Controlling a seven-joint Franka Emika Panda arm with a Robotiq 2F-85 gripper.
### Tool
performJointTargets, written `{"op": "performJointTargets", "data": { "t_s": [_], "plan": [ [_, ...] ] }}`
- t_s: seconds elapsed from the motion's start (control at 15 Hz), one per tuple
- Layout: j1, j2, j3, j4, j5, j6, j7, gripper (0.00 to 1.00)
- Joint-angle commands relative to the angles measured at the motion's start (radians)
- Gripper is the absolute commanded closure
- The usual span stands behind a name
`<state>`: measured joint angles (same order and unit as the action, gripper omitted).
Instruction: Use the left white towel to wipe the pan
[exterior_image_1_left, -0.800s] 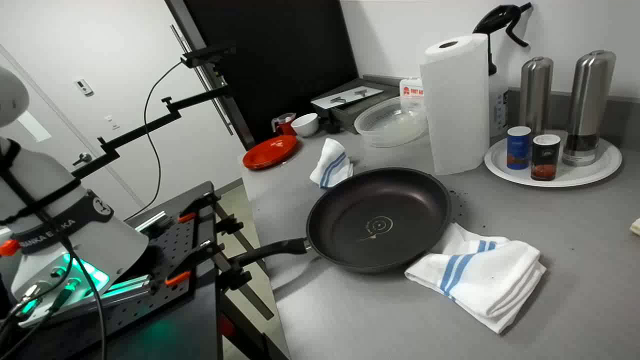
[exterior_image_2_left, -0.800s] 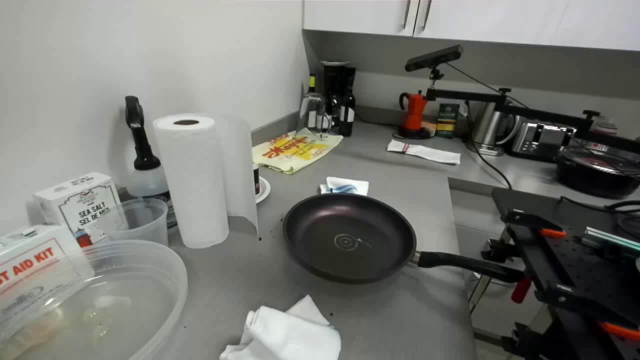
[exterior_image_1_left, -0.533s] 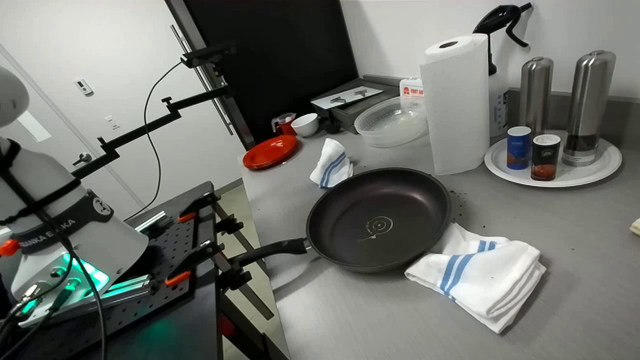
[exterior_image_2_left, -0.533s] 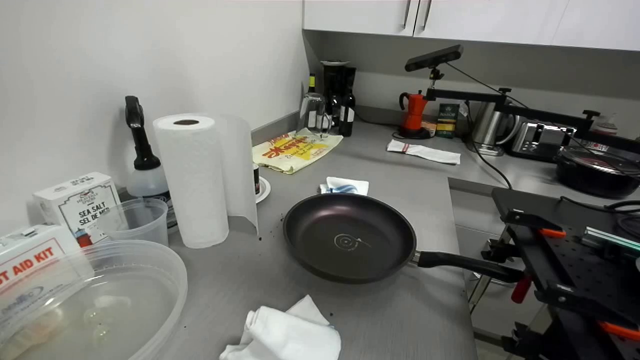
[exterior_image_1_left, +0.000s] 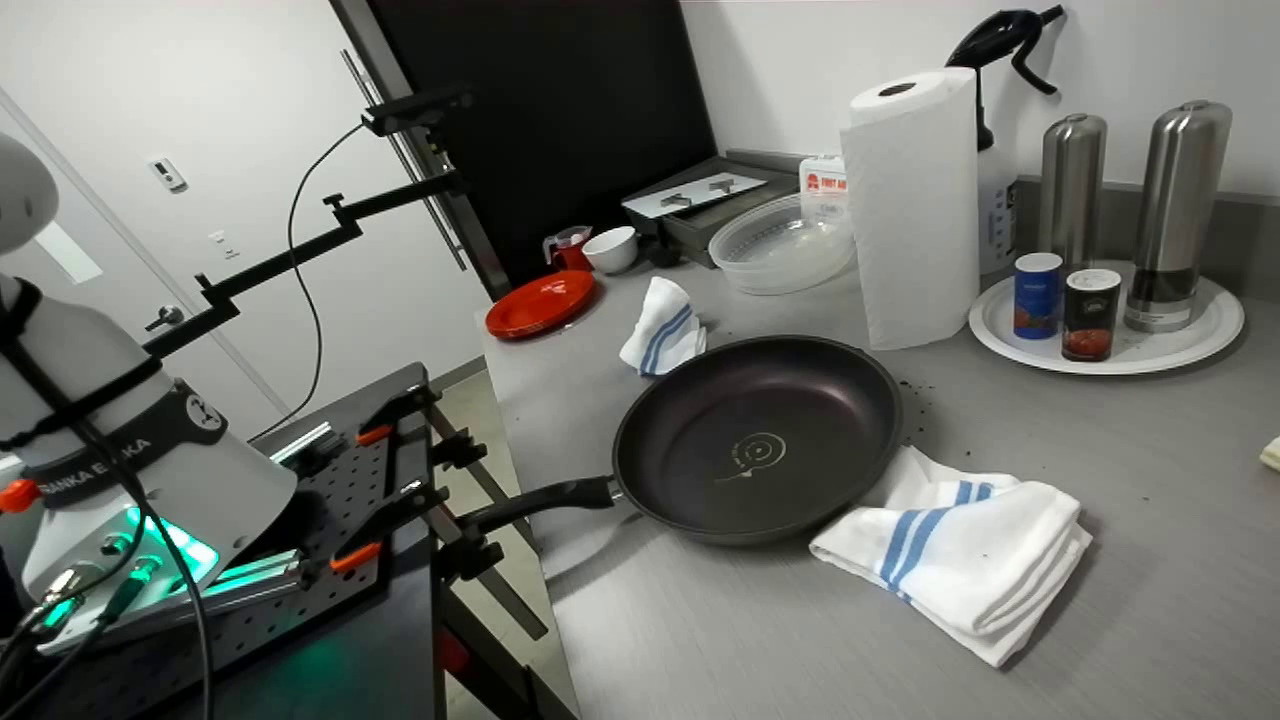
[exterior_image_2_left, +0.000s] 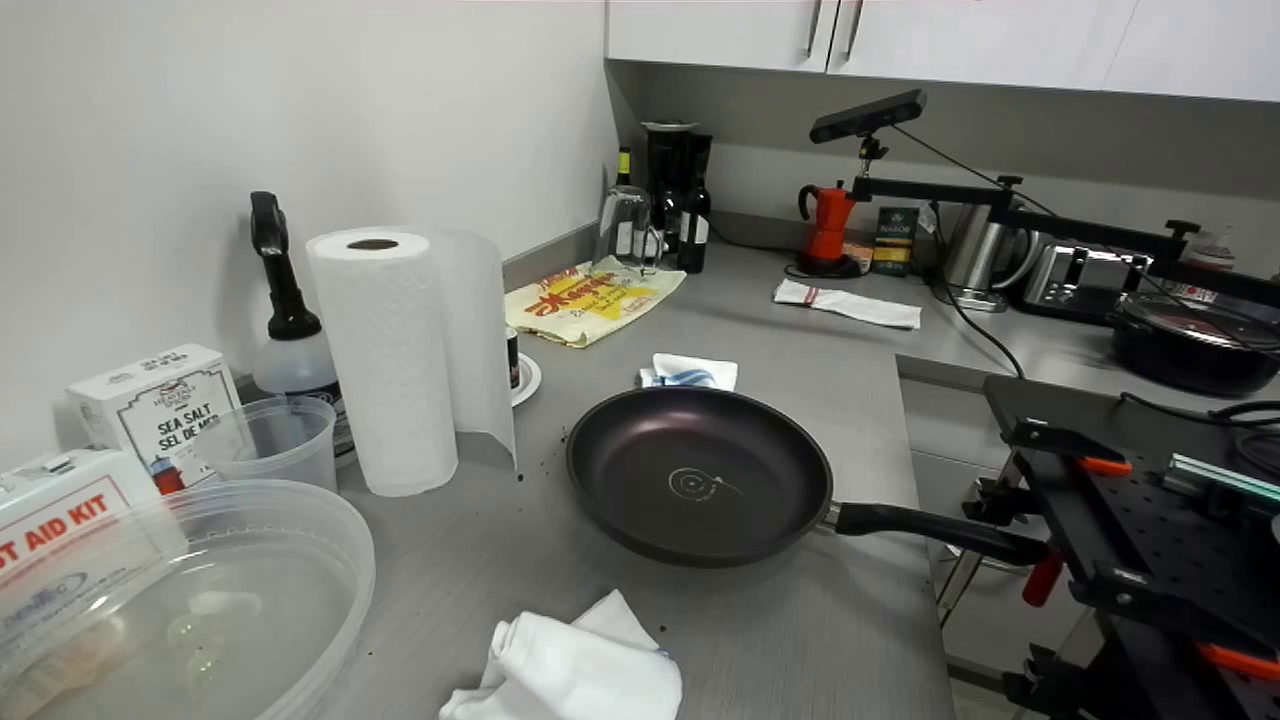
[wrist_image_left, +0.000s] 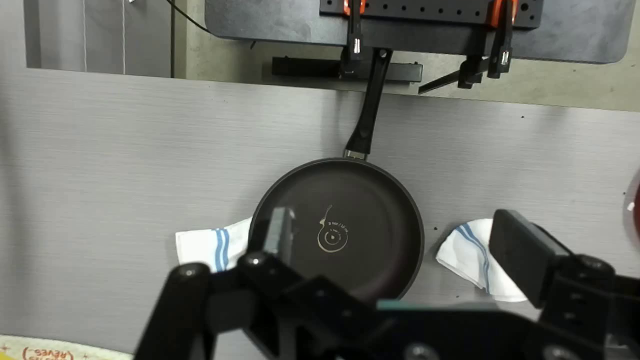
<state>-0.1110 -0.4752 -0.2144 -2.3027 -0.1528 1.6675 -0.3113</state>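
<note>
A black frying pan (exterior_image_1_left: 757, 440) lies on the grey counter, and its handle sticks out past the counter edge. It shows also in an exterior view (exterior_image_2_left: 700, 480) and the wrist view (wrist_image_left: 345, 215). One white blue-striped towel (exterior_image_1_left: 665, 330) stands crumpled beside the pan; it also shows in an exterior view (exterior_image_2_left: 575, 670) and the wrist view (wrist_image_left: 467, 252). A folded white blue-striped towel (exterior_image_1_left: 965, 560) lies against the pan's other side, also in the wrist view (wrist_image_left: 200, 247). My gripper (wrist_image_left: 400, 245) is open and empty, high above the pan and crumpled towel. It is outside both exterior views.
A paper towel roll (exterior_image_1_left: 910, 210), a plate with shakers and mills (exterior_image_1_left: 1225, 325), a clear plastic tub (exterior_image_1_left: 780, 270) and a red plate (exterior_image_1_left: 540, 303) stand around. A red-striped towel (exterior_image_2_left: 845, 303) and a yellow printed cloth (exterior_image_2_left: 590, 300) lie farther along.
</note>
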Motion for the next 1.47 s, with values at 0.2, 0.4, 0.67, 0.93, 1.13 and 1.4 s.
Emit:
{"op": "performJointTargets", "data": {
  "t_s": [0.2,0.4,0.67,0.93,1.13,1.4],
  "plan": [
    [-0.001,0.053,-0.006,-0.002,0.037,0.012,0.018,0.00],
    [0.001,0.089,-0.010,-0.021,0.109,0.025,0.044,0.00],
    [0.004,0.121,-0.011,-0.067,0.234,0.087,0.041,0.00],
    [0.009,0.138,0.009,-0.156,0.305,0.254,0.039,0.00],
    [0.024,0.170,0.031,-0.234,0.327,0.420,0.039,0.00],
    [0.062,0.210,0.074,-0.329,0.339,0.604,0.042,0.00]
  ]
}}
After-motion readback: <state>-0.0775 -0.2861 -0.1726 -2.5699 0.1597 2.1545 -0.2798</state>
